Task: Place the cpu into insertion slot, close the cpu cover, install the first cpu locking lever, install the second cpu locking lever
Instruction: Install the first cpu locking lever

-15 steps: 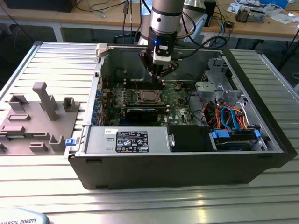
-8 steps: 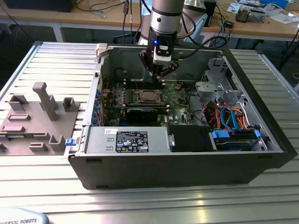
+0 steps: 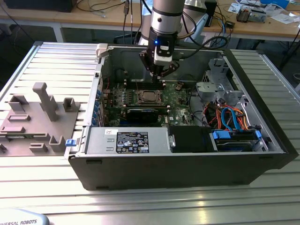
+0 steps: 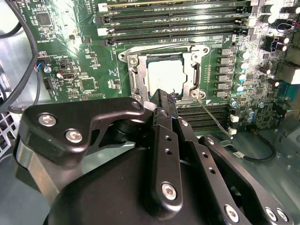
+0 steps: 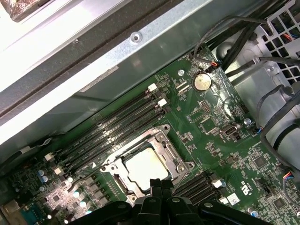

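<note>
Silver cpu [image 4: 167, 75] just beyond claw [image 4: 164, 101]

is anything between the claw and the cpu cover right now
Nothing visible does. The claw hangs just over the near edge of the cpu cover, which lies flat around the cpu seated in the insertion slot. A thin wire lever juts out beside the socket, off to one side.

A lab or workshop is shown: an opened computer case [image 3: 187, 154] is laid on a ribbed metal table [image 3: 262, 197], and wooden benches [image 3: 108, 18] with cables are seen behind.
</note>
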`<state>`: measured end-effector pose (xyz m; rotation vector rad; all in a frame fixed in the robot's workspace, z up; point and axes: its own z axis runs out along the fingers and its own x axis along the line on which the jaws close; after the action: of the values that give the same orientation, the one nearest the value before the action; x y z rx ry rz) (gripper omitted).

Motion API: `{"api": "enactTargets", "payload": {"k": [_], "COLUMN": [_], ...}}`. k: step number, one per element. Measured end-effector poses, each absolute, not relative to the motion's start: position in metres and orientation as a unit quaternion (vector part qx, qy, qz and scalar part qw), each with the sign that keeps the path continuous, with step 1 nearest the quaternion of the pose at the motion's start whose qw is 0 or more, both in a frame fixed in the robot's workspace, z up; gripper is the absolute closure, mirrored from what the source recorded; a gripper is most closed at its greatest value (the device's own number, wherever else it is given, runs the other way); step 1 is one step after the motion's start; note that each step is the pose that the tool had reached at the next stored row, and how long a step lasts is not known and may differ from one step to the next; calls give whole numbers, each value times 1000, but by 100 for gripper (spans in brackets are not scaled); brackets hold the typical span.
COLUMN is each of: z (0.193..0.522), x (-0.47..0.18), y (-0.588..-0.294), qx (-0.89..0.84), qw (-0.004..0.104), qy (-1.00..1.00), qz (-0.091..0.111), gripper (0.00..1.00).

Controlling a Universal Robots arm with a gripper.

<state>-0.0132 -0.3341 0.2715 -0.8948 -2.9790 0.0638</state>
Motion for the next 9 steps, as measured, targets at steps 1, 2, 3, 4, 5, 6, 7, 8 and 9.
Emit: {"api": "enactTargets", "payload": {"k": [1, 2, 3, 4, 5, 6, 7, 8, 9], "z": [271, 271, 271, 271, 271, 271, 271, 271, 271], "x": [-13, -13, -13, -13, -13, -13, -13, -13, -13], "y": [-334, -334, -334, -334, -334, -334, -334, -334, -334], "qx": [-287, -287, -286, -286, -285, -285, -284, -284, -283], "qw": [15, 15, 15, 15, 15, 15, 15, 15, 15], "qy": [-958, -958, -958, -958, -958, -958, -958, -958, -959], "qz": [21, 21, 21, 21, 21, 21, 21, 21, 21], "gripper": [89, 89, 89, 89, 89, 89, 89, 89, 89]}}
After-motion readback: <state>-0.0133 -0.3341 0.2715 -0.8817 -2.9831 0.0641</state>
